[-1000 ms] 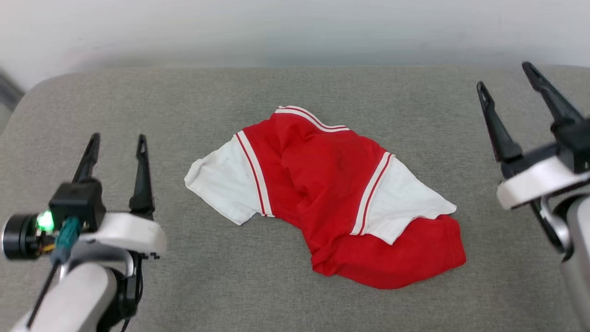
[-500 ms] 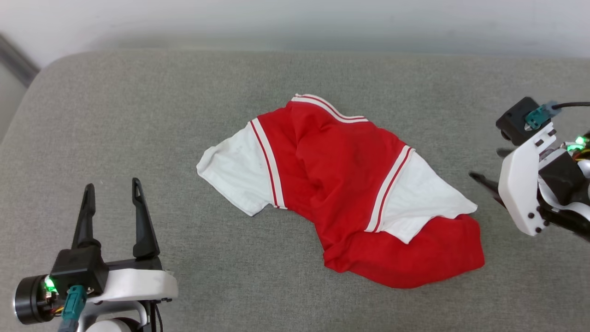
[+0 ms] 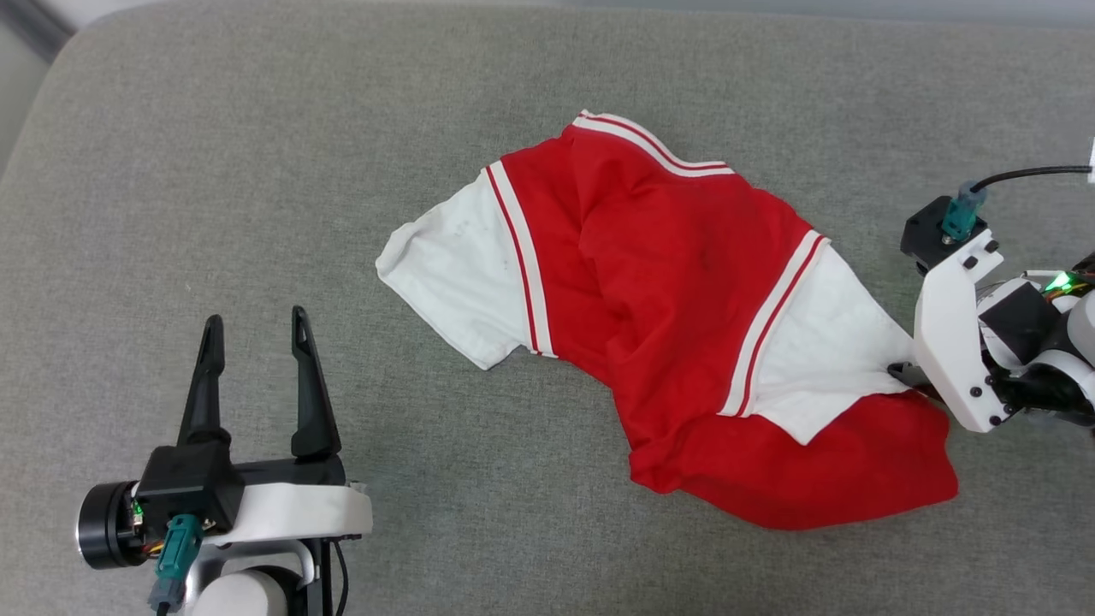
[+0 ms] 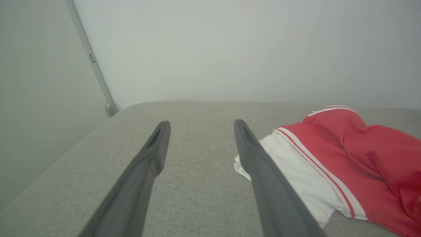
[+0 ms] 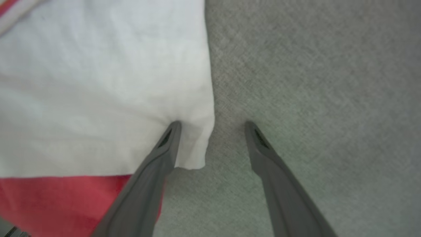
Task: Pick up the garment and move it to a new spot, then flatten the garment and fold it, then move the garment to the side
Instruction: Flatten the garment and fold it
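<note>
Right wrist view: the right tool [image 5: 213,123] is spread wide and low over the near corner of the white sleeve [image 5: 98,82]. One finger rests on the cloth, the other on the bare grey cushion [image 5: 312,82], and the sleeve's edge lies between them. Nothing is pinched yet.

In the head view the red jersey T-shirt [image 3: 676,299] lies crumpled near the middle of the cushion, striped collar at the far side, its red hem folded under that same sleeve. The left tool [image 3: 256,316], also spread, holds nothing and sits well apart from the shirt's other white sleeve [image 3: 458,274].

The likely trouble is the bite. Only a thin corner sits between the fingers, so closing here may catch a sliver that slips out on lifting. The finger on the cushion could also snag the upholstery weave. Raised by one sleeve alone, the shirt would probably hang twisted and land more bunched, which would make flattening harder. The red layer beneath might come along or drop away unpredictably.
</note>
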{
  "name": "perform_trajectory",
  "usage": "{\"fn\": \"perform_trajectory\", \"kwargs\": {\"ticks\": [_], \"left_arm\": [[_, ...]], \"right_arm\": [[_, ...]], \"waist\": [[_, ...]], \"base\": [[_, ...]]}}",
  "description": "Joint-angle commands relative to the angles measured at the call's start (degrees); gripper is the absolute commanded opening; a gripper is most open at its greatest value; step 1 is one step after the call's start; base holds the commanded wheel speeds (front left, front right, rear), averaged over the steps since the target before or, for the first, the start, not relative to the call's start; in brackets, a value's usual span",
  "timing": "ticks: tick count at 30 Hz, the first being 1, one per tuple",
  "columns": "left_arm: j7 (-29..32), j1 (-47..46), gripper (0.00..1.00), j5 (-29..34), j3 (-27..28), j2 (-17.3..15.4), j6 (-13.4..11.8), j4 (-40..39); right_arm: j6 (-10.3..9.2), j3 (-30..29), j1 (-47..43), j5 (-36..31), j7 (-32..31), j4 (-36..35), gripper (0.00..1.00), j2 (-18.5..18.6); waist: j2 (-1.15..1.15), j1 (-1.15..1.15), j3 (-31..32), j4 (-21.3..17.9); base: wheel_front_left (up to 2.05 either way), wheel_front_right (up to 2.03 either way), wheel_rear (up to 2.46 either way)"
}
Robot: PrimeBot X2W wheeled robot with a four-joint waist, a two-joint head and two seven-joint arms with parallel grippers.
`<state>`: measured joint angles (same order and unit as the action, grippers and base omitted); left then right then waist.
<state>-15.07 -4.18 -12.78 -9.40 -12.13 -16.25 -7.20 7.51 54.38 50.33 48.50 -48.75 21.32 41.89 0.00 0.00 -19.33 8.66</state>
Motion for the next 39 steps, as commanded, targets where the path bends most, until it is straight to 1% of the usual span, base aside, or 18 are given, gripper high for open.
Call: {"fn": "perform_trajectory", "kwargs": {"ticks": [1, 4, 5, 6, 8, 12, 13, 17, 21, 25, 28, 32, 36, 37, 39], "left_arm": [[-0.1, -0.9, 1.0, 0.8, 0.7, 0.8, 0.8, 0.3], [-0.1, -1.1, 1.0, 1.8, 2.0, 2.2, 2.3, 0.8], [-0.1, -1.1, 1.0, 2.2, 2.4, 2.8, 2.7, 1.0], [-0.1, -1.1, 1.0, 2.4, 2.8, 3.2, 3.2, 1.1], [-0.1, -0.8, 1.0, 3.0, 3.7, 4.0, 3.9, 1.5], [-0.1, 0.1, 1.0, 4.0, 5.0, 5.4, 5.3, 2.0], [-0.1, 0.1, 1.0, 4.0, 5.0, 5.4, 5.3, 2.0], [-0.1, 0.8, 1.0, 4.8, 6.2, 6.6, 6.5, 1.7], [-0.1, 1.0, 1.0, 5.4, 6.7, 7.4, 7.6, 1.5], [-0.1, 0.1, 1.0, 5.8, 7.0, 8.2, 8.4, 1.5], [-0.1, -0.7, 1.0, 6.1, 7.2, 8.4, 9.0, 1.7], [-0.1, -1.3, 1.0, 6.4, 7.1, 8.8, 9.6, 2.4], [-0.1, -2.2, 1.0, 6.8, 7.3, 9.0, 10.1, 2.9], [-0.1, -1.8, 1.0, 7.1, 7.7, 9.0, 10.1, 3.5], [-0.1, -1.4, 1.0, 7.2, 8.0, 9.1, 10.2, 4.1]], "right_arm": [[-0.04, 2.6, -0.8, 0.5, -0.2, 1.3, 1.0, -0.9], [-0.04, 6.3, -2.2, 1.0, 0.3, 2.8, 1.0, -1.4], [-0.03, 6.9, -2.2, 1.2, 1.1, 3.1, 0.89, -1.6], [-0.04, 7.3, -2.0, 1.5, 2.3, 3.3, 0.0, -1.7], [-0.04, 7.5, -0.7, 1.6, 4.4, 3.5, 0.0, -1.3], [-0.06, 6.1, 3.8, 2.3, 9.4, 2.1, 0.0, 1.6], [-0.06, 6.1, 3.8, 2.3, 9.4, 2.1, 0.0, 1.6], [-0.05, 4.1, 7.6, 3.2, 12.7, 0.9, 0.0, 4.8], [-0.05, 3.4, 10.9, 2.0, 13.9, 2.1, 0.0, 8.3], [-0.05, 2.7, 11.9, 1.2, 12.6, 5.8, 0.0, 10.2], [-0.05, 2.5, 10.9, 0.4, 11.1, 10.4, 0.0, 10.0], [-0.05, 0.8, 8.8, 0.9, 11.2, 17.5, 0.0, 7.6], [-0.04, 0.1, 7.0, 0.4, 12.7, 22.2, 0.0, 5.1], [-0.04, -0.9, 6.8, -0.4, 16.4, 24.0, 1.0, 3.7], [-0.03, -1.1, 6.8, -1.1, 19.1, 24.3, 1.0, 3.4]], "waist": [[0.0, 0.0, -1.2, 0.7], [0.0, 0.0, -1.7, 0.6], [0.0, 0.0, -1.8, 0.5], [0.0, 0.0, -1.7, 0.5], [0.0, 0.0, -1.4, 0.3], [0.0, 0.0, 0.0, -0.1], [0.0, 0.0, 0.0, -0.1], [0.0, 0.0, 0.7, -0.3], [0.0, 0.0, 0.1, 0.0], [0.0, 0.0, -1.3, 0.5], [0.0, 0.0, -2.4, 0.8], [0.0, 0.0, -3.6, 1.3], [0.0, 0.0, -3.8, 1.3], [0.0, 0.0, -3.0, 0.8], [0.0, 0.0, -2.0, 0.4]], "base": [[0.0, 0.0, 0.0], [0.0, 0.0, 0.0], [0.0, 0.0, 0.0], [0.0, 0.0, 0.0], [0.0, 0.0, 0.0], [0.0, 0.0, 0.0], [0.0, 0.0, 0.0], [0.0, 0.0, 0.0], [0.0, 0.0, 0.0], [0.0, 0.0, 0.0], [0.0, 0.0, 0.0], [0.0, 0.0, 0.0], [0.0, 0.0, 0.0], [0.0, 0.0, 0.0], [0.0, 0.0, 0.0]]}}
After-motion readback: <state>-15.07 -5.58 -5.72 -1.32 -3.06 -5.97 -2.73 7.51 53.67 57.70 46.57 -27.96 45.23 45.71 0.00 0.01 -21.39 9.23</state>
